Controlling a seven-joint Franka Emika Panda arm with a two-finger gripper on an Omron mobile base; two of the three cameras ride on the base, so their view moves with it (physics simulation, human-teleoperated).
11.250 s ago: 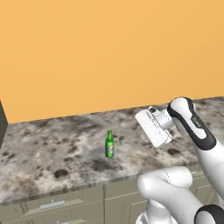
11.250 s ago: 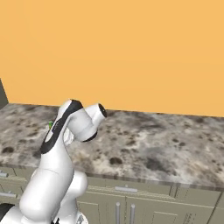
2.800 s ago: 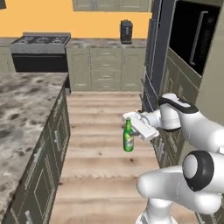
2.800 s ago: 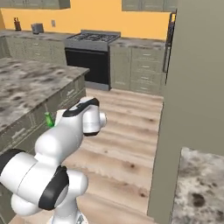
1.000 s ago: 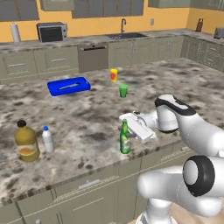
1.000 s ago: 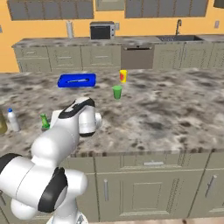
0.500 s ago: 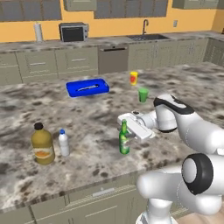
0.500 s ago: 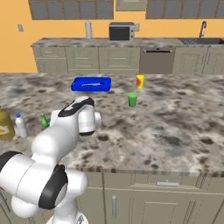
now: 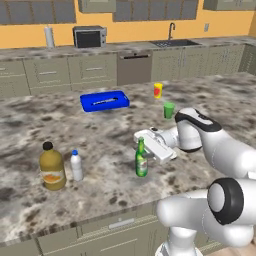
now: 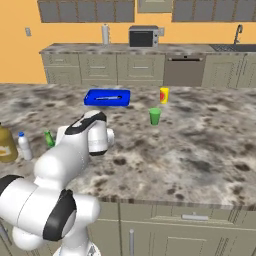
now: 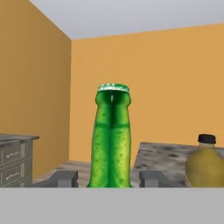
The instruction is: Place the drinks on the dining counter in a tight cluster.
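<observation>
My gripper (image 9: 143,148) is open around the slim green glass bottle (image 9: 141,161), which stands upright on the front part of the dining counter (image 9: 100,190). In the hand view the green bottle (image 11: 112,140) stands in the gap between the two fingertips (image 11: 65,178). To its left on the granite stand the fat amber juice jug (image 9: 52,167) and, beside that, the small white blue-capped bottle (image 9: 76,165). From the right base view the green bottle (image 10: 49,138) peeks out behind my arm, with the white bottle (image 10: 23,145) and the jug (image 10: 6,145) at the left edge.
A blue tray (image 9: 104,100) lies farther back on the counter. A yellow can (image 9: 158,90) and a green cup (image 9: 169,110) stand right of it. A back counter carries a microwave (image 9: 90,36) and a sink (image 9: 172,43).
The whole picture has shifted, so the base has moved along the counter; jug and white bottle now sit nearer the green bottle in view. My gripper has opened around the bottle.
</observation>
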